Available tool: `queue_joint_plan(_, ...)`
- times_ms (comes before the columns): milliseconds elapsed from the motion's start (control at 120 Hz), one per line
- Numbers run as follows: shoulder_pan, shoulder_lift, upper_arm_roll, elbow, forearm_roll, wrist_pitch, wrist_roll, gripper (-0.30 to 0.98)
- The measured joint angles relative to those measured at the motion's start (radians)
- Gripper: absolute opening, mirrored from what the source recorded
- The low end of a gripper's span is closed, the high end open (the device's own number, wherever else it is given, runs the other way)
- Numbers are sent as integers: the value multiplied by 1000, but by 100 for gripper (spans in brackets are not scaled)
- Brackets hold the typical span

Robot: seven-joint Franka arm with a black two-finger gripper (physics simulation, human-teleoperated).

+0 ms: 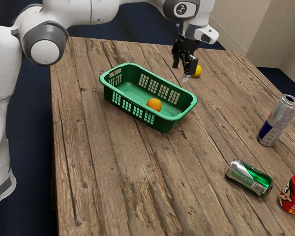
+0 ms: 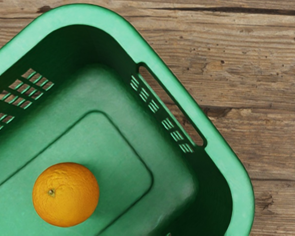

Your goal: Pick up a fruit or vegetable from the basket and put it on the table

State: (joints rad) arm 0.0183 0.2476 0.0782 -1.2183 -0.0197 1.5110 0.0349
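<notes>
My gripper [image 1: 181, 70] hangs above the table, past the basket's far right corner in the exterior view, its fingers apart with nothing between them. Below and to the left of it there, the green basket [image 1: 175, 117] stands upright on the wooden table [image 1: 137, 182]. An orange [image 1: 154, 104] lies on the basket floor, toward the end at the exterior view's right. In the wrist view the orange [image 2: 66, 194] rests inside the basket [image 2: 226, 169], apart from the end wall with the handle slot.
A yellow fruit [image 1: 197, 71] is on the table just behind the gripper, partly hidden by it. At the exterior view's right stand a silver-and-blue can [image 1: 279, 121] and a red can [image 1: 293, 195]; a green can [image 1: 249, 178] lies on its side.
</notes>
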Motion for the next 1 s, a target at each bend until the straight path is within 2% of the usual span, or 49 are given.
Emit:
queue_joint_plan(350, 0, -7, 7, -1, -17, -1, 12, 69)
queue_joint_plan(475, -2, -56, -6, -1, -28, -9, 16, 69)
queue_joint_plan(683, -5, -67, -11, -28, -32, -39, 24, 69)
queue_joint_plan(808, -3, -121, -6, -127, -19, -43, 29, 69)
queue_joint_plan(917, -18, -288, 42, -359, 14, -20, 43, 69)
queue_joint_plan(1000, -4, -346, 73, -434, 42, 3, 58, 69)
